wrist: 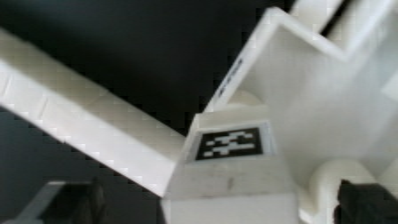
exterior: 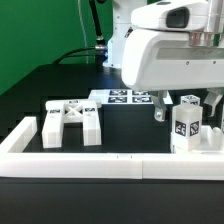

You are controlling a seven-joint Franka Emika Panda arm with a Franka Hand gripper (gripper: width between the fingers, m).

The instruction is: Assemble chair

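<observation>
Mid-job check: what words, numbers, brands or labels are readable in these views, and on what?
Words, brands, numbers: none readable in either view.
Only black-and-white square tags show, coded patterns without lettering. They sit on the marker board, the cross-braced frame, the upright block and the white part close in the wrist view.
Tag patterns in the exterior view: too small to make out.

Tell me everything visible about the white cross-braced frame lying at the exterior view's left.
The cross-braced frame is white and looks like plastic. Two blocky bars are joined by an X-shaped brace, and small black-and-white tags show on it. It lies flat on the black table, just behind the white border wall, to the exterior view's left of the marker board. Nothing grips it. Whether it touches the wall cannot be told.
</observation>
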